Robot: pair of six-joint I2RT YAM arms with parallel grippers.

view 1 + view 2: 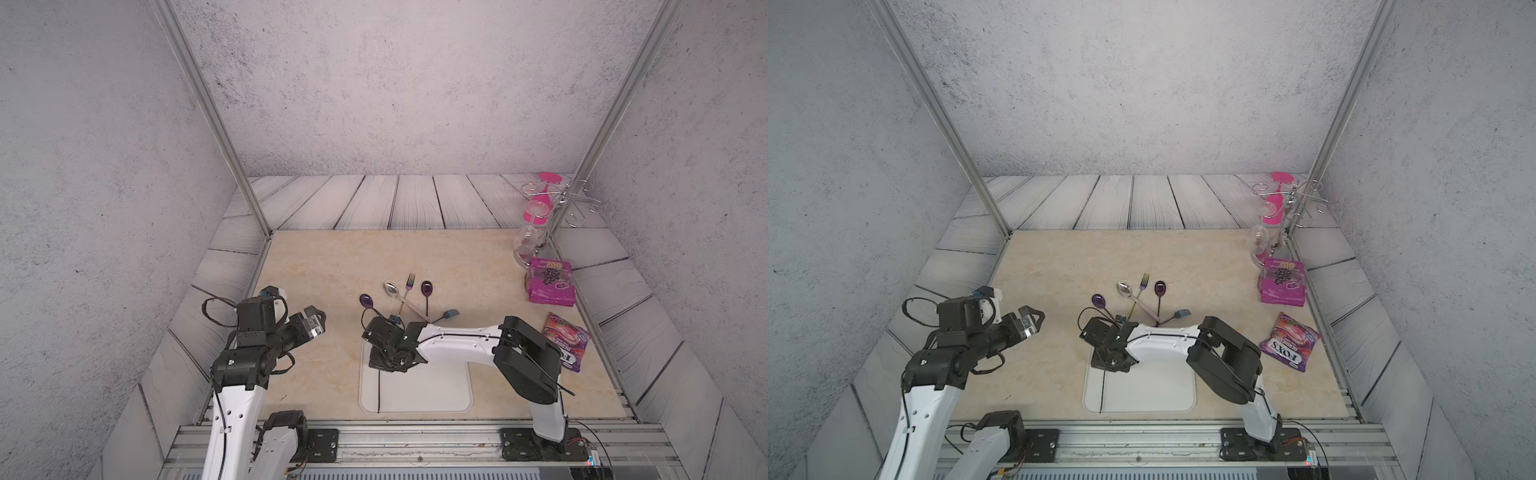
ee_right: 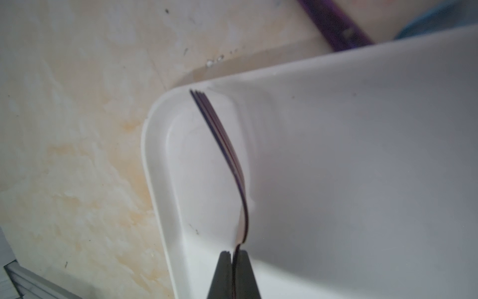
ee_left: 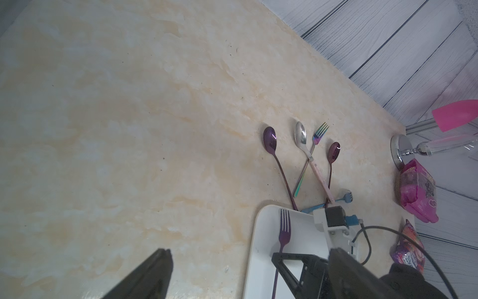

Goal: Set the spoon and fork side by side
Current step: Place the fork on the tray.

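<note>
Against the white tray, a slender purple fork, four-tined.

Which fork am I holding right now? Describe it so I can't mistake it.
Find the white tray nearest the robot's base. Along its left side is the purple fork, pinched in the right gripper. The rainbow fork and the blue fork lie off the tray, farther back.
</note>
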